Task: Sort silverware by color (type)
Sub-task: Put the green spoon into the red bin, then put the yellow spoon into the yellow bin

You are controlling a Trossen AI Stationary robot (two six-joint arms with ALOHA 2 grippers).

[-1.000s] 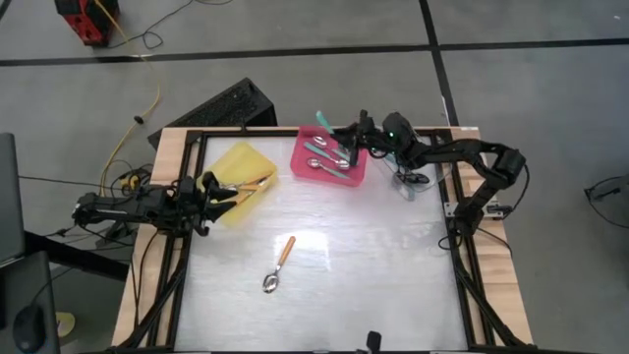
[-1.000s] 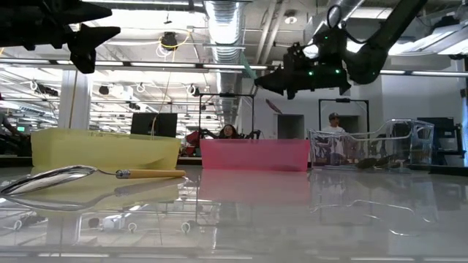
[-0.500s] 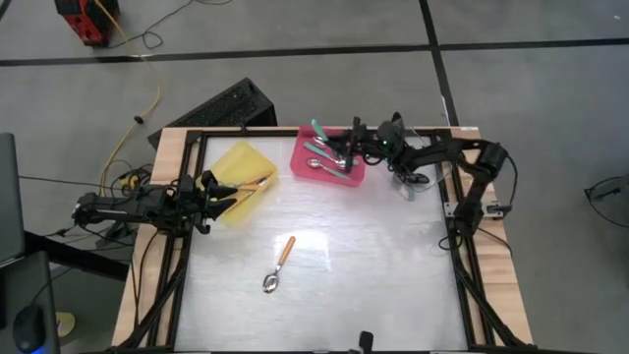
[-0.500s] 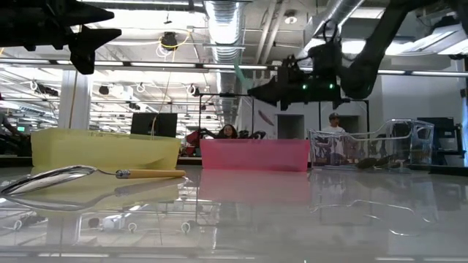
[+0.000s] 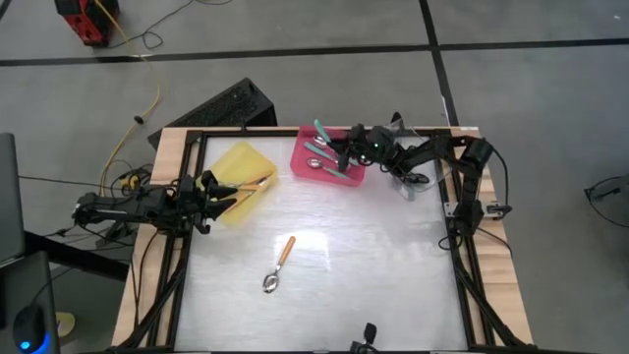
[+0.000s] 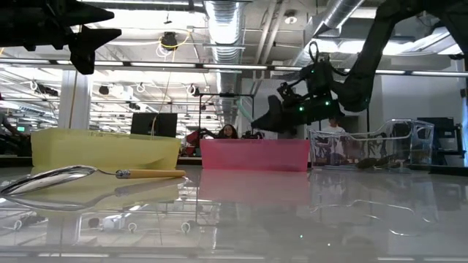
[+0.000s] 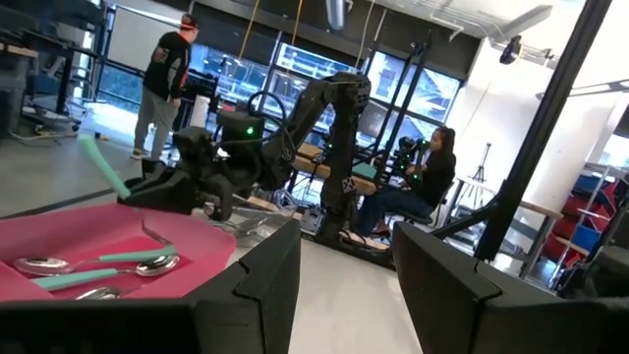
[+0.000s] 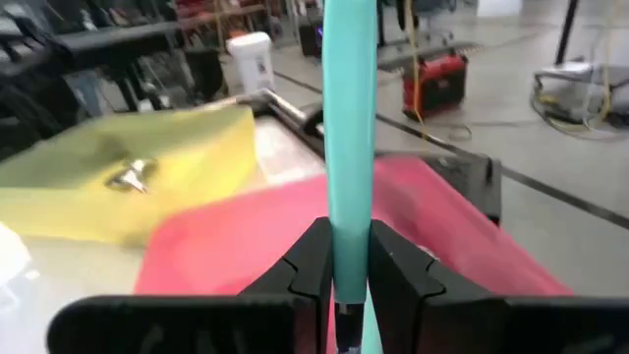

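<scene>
My right gripper (image 5: 344, 147) hangs over the pink tray (image 5: 329, 169), shut on a teal-handled spoon (image 5: 320, 129). The left wrist view shows more teal-handled spoons (image 7: 108, 265) lying flat in the pink tray (image 7: 59, 231). One orange-handled spoon (image 5: 280, 264) lies on the table near its middle, bowl toward the near edge. My left gripper (image 5: 228, 191) waits open at the yellow tray (image 5: 239, 167), with nothing between its fingers (image 7: 265, 285). My right gripper pinches the spoon's teal handle (image 8: 349, 236) between its two fingers (image 8: 313, 264). The long free part of the handle sticks out past the fingertips, slanting up. The fingers come from the table's right, about level. The spoon's lower end is down inside the pink tray; its bowl is hidden.
A clear tray (image 5: 408, 179) stands at the back right, under my right arm. The yellow tray holds orange-handled spoons (image 5: 257, 182). The table's middle and near half (image 5: 373, 265) hold only the single spoon. People show in the room beyond the table.
My right gripper has sunk toward the pink tray, tipping slightly, with the teal spoon still in its hold. The left arm has kept still.
</scene>
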